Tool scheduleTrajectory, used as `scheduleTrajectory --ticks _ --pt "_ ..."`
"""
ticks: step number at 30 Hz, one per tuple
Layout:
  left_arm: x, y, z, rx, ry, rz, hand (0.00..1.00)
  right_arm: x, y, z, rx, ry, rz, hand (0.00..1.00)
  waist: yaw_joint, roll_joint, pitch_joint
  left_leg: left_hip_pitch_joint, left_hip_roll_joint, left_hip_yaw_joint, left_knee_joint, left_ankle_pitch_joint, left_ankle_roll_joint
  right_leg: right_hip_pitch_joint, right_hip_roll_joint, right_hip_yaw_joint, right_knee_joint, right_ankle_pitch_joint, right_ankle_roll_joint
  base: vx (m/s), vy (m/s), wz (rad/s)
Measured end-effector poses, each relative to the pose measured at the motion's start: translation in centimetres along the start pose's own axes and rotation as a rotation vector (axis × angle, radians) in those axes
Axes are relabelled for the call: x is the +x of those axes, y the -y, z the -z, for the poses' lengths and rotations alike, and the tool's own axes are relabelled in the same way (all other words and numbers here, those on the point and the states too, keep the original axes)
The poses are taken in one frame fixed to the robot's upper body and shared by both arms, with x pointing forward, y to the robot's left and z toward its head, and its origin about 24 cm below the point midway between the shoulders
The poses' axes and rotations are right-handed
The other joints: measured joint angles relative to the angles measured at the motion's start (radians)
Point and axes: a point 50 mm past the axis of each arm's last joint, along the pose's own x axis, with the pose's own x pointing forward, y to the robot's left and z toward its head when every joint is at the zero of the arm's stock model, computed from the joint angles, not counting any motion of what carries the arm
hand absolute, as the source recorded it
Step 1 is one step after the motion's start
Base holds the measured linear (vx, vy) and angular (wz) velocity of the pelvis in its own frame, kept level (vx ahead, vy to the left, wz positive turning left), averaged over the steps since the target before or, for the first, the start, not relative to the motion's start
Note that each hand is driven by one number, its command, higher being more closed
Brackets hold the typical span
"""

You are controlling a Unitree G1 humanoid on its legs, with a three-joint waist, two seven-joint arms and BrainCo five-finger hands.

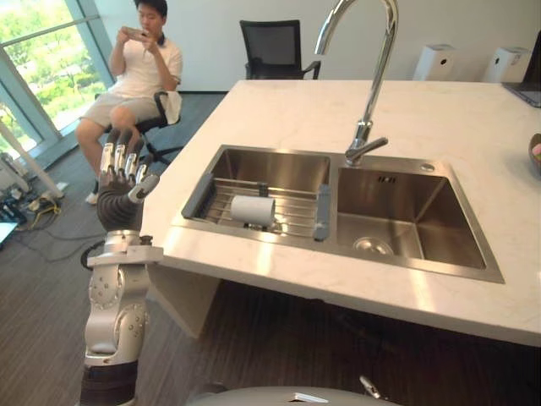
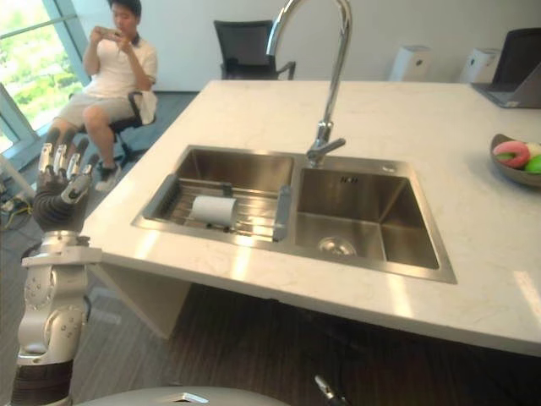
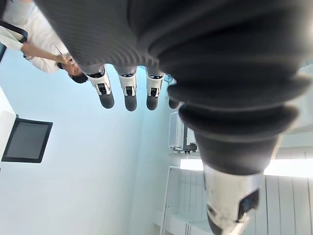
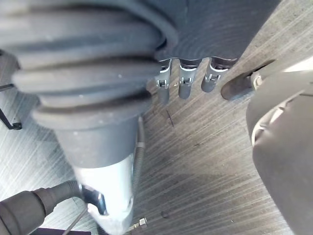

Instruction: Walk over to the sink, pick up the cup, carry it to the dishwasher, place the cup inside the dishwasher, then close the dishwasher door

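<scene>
Lying on the rack (image 1: pixel 292 207) in the sink (image 1: pixel 439 211), white cup (image 1: pixel 253 210), left hand (image 1: pixel 118 199) raised with straight fingers, right hand (image 4: pixel 186 83) relaxed

Office kitchen, stone island counter (image 1: pixel 296 110), 2-bowl steel sink (image 1: pixel 439 211), black office chair (image 1: pixel 272 46), laptop (image 2: pixel 511 97)

Cup (image 1: pixel 253 210) on rack (image 1: pixel 296 208) in the left basin of the sink (image 1: pixel 406 211); tap (image 1: pixel 378 76) behind the divider. My left hand (image 1: pixel 118 182) is left of the counter (image 1: pixel 296 110), off its edge.

Left hand (image 1: pixel 118 190) upright just off the counter's (image 1: pixel 338 110) left edge, fingers straight, empty; right hand (image 4: pixel 185 81) loose-fingered, empty.
</scene>
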Motion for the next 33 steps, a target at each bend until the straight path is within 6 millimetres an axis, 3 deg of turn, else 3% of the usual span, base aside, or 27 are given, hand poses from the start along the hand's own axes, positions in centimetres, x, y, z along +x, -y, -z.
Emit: scheduleTrajectory --ticks 2,5,8,10,12,13,14,16,18,19,20,23,24,27,30,33 --pt "0.1 0.2 0.3 -0.02 -0.027 0.008 0.0 0.0 0.3 -0.3 0.004 -0.002 0.015 0.0 -0.011 0.005 -0.002 0.035 -0.004 0.025 -0.081 0.0 -0.001 0.004 0.002 0.004 -0.042 0.034 0.012 0.08 0.03 -0.18" --pt "0.2 0.6 1.8 -0.05 -0.102 0.023 0.0 -0.3 1.0 0.8 0.049 -0.054 0.044 0.0 -0.027 0.008 -0.003 0.058 -0.02 0.025 -0.146 -0.013 -0.005 -0.011 -0.009 0.004 -0.036 0.046 0.034 0.09 0.076 -0.03" --pt "0.6 1.2 2.6 -0.063 -0.135 0.057 0.0 -0.9 1.7 2.8 0.171 -0.117 0.09 0.0 -0.033 0.015 -0.001 0.069 -0.03 0.021 -0.153 -0.103 0.007 -0.056 -0.028 0.006 0.074 -0.01 0.062 0.05 0.133 0.05" --pt "0.8 1.7 2.9 -0.072 -0.145 0.099 0.0 -1.4 2.1 4.3 0.266 -0.153 0.128 0.0 -0.038 -0.006 0.008 0.082 -0.071 0.008 -0.149 -0.148 0.027 -0.093 -0.086 0.01 0.222 -0.063 0.077 0.03 0.194 0.21" --pt "0.6 2.2 3.3 -0.084 -0.167 0.126 0.0 -1.9 2.5 5.7 0.335 -0.169 0.161 0.0 -0.043 -0.016 0.015 0.093 -0.097 -0.004 -0.144 -0.162 0.048 -0.183 -0.14 0.018 0.443 -0.061 0.036 -0.03 0.165 0.16" --pt "0.6 2.4 3.4 -0.084 -0.174 0.142 0.0 -2.1 2.4 6.4 0.352 -0.182 0.168 0.0 -0.041 -0.019 0.023 0.108 -0.107 -0.004 -0.145 -0.17 0.061 -0.259 -0.168 0.052 0.597 -0.028 -0.025 0.05 0.176 0.01" --pt "0.6 2.5 3.5 -0.081 -0.188 0.151 0.0 -2.2 1.8 7.1 0.361 -0.197 0.158 0.0 -0.044 -0.024 0.037 0.131 -0.114 -0.008 -0.145 -0.178 0.073 -0.319 -0.183 0.102 0.718 0.006 -0.044 0.07 0.143 0.01" --pt "0.4 2.5 3.8 -0.084 -0.204 0.151 0.0 -2.3 1.1 8.1 0.361 -0.225 0.145 0.0 -0.056 -0.041 0.044 0.155 -0.111 -0.012 -0.143 -0.189 0.074 -0.368 -0.166 0.124 0.795 -0.042 -0.031 0.12 0.065 0.1" --pt "0.4 2.7 3.9 -0.086 -0.208 0.158 0.0 -2.2 0.5 8.2 0.328 -0.237 0.127 0.0 -0.059 -0.041 0.043 0.149 -0.099 -0.002 -0.134 -0.192 0.072 -0.384 -0.108 0.116 0.658 -0.082 -0.016 0.16 0.004 0.07" --pt "0.4 2.8 3.9 -0.087 -0.209 0.162 0.0 -2.1 0.3 8.1 0.291 -0.236 0.116 0.0 -0.061 -0.047 0.041 0.139 -0.103 -0.003 -0.117 -0.197 0.071 -0.365 -0.075 0.117 0.485 -0.047 -0.019 0.17 -0.071 0.08" --pt "0.4 2.9 4.0 -0.091 -0.21 0.161 0.0 -2.2 0.4 8.2 0.269 -0.245 0.114 0.0 -0.061 -0.073 0.03 0.129 -0.111 -0.005 -0.093 -0.213 0.06 -0.342 -0.053 0.117 0.352 0.001 0.009 0.2 -0.091 0.03" --pt "0.3 4.0 4.4 -0.13 -0.226 0.173 0.0 -1.8 1.0 6.6 0.208 -0.216 0.112 0.0 -0.052 -0.007 0.032 0.106 -0.043 0.004 -0.063 -0.228 0.032 -0.271 0.026 0.088 0.185 0.075 -0.009 0.17 -0.074 -0.15" --pt "0.4 4.2 4.4 -0.139 -0.22 0.173 0.0 -1.6 0.9 6.1 0.195 -0.215 0.104 0.0 -0.048 0.0 0.027 0.116 -0.02 0.023 -0.069 -0.231 0.027 -0.249 0.054 0.091 0.137 0.095 -0.019 0.15 -0.095 -0.32" --pt "0.6 4.6 4.3 -0.144 -0.212 0.189 0.0 -1.1 -0.1 5.4 0.194 -0.202 0.076 0.0 -0.038 -0.007 0.018 0.13 0.013 0.054 -0.082 -0.235 0.019 -0.214 0.1 0.098 0.052 0.129 -0.035 0.06 -0.082 -0.24" --pt "0.5 5.1 4.5 -0.142 -0.222 0.209 0.0 -1.0 -0.2 5.2 0.237 -0.194 0.075 0.0 -0.023 -0.009 -0.002 0.121 0.017 0.055 -0.112 -0.232 0.013 -0.205 0.116 0.099 -0.025 0.173 -0.037 0.0 -0.022 -0.06" --pt "0.5 4.3 4.7 -0.088 -0.245 0.207 0.0 -1.0 -0.1 5.3 0.28 -0.216 0.078 0.0 -0.021 -0.011 0.002 0.138 0.011 0.056 -0.116 -0.232 0.014 -0.147 0.119 0.093 -0.111 0.22 -0.035 -0.03 0.009 0.0"
